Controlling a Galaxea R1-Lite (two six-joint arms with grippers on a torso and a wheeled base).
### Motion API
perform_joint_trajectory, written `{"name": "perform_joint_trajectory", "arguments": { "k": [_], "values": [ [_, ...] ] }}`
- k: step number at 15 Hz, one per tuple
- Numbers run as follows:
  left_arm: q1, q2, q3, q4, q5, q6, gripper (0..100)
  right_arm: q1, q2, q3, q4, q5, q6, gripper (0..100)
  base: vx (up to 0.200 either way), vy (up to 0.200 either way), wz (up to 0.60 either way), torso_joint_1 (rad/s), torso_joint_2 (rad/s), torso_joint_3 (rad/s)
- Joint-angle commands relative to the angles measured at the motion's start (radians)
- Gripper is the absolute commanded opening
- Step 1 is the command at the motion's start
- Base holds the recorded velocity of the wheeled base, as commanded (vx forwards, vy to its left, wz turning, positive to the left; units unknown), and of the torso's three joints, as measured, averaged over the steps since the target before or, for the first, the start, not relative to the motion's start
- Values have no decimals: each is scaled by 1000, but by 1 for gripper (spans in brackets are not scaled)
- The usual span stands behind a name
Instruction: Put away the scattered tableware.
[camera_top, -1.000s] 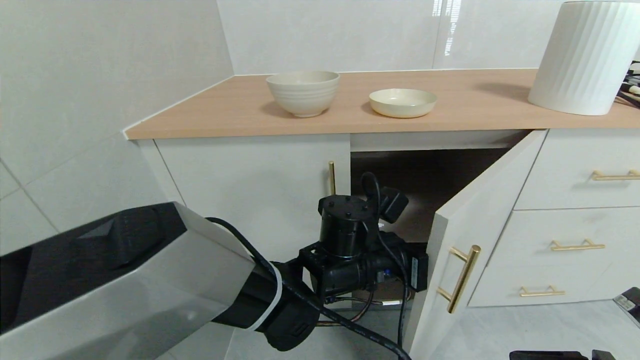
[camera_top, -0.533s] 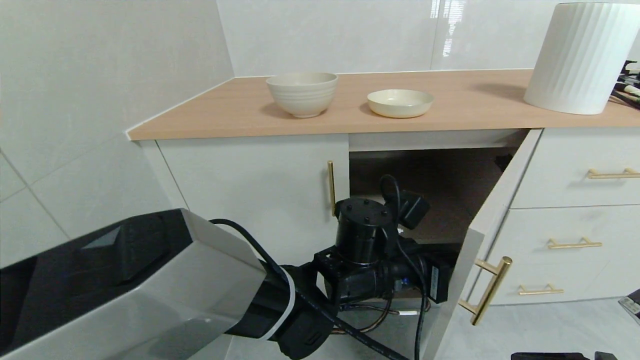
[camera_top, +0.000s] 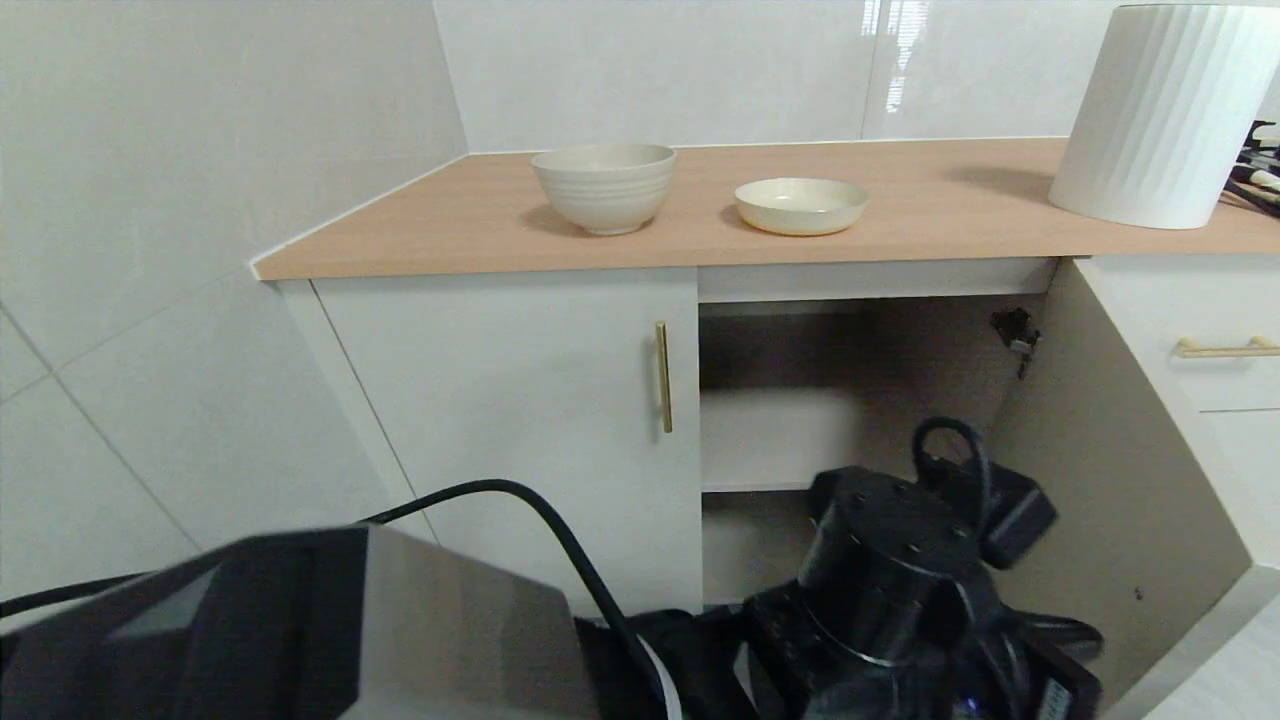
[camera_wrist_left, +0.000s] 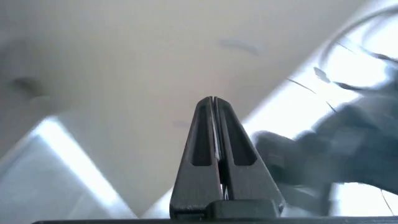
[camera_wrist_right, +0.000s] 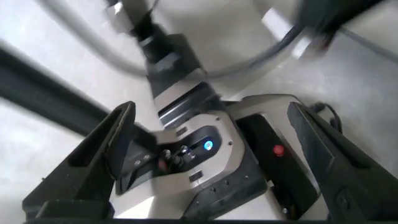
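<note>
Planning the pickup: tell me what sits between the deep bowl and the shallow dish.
Nothing: in the head view, only bare countertop separates the deep bowl from the shallow dish.

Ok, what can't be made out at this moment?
Cabinet's lower compartment: head view, mostly hidden behind the left arm.
Ribbed white container: head view, its top cut off by the edge.
Dark items behind it: head view, cut by the right edge, too small.
Surface beyond the shut left gripper: left wrist view, blurred.
</note>
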Motion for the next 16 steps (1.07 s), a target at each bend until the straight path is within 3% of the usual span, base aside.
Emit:
{"name": "perform_joint_trajectory", "arguments": {
  "k": [1, 4, 7, 10, 11, 14, 16],
  "values": [
    [-13, -21, -6, -6, 46, 0, 0, 18, -33, -3, 2, 3, -17, 100, 0, 0, 0, 0, 0, 0],
    [17, -46, -1, -14, 70, 0, 0, 18, -28, -7, 18, 6, -26, 100, 0, 0, 0, 0, 0, 0],
    [120, -161, 89, -14, 92, -2, 0, 18, -27, -16, 18, 6, -28, 100, 0, 0, 0, 0, 0, 0],
    [234, -273, 258, -47, 101, 0, 0, 16, 31, -62, 19, 1, -28, 100, 0, 0, 0, 0, 0, 0],
    [287, -331, 333, -64, 103, 5, 0, 13, 107, -118, 30, -3, -26, 100, 0, 0, 0, 0, 0, 0],
    [493, -511, 537, -60, 109, 14, 0, -148, 420, -334, 45, -25, -52, 100, 0, 0, 0, 0, 0, 0],
    [645, -578, 644, -56, 107, 70, 0, -211, 558, -467, 47, -33, -118, 100, 0, 0, 0, 0, 0, 0]
  ]
}}
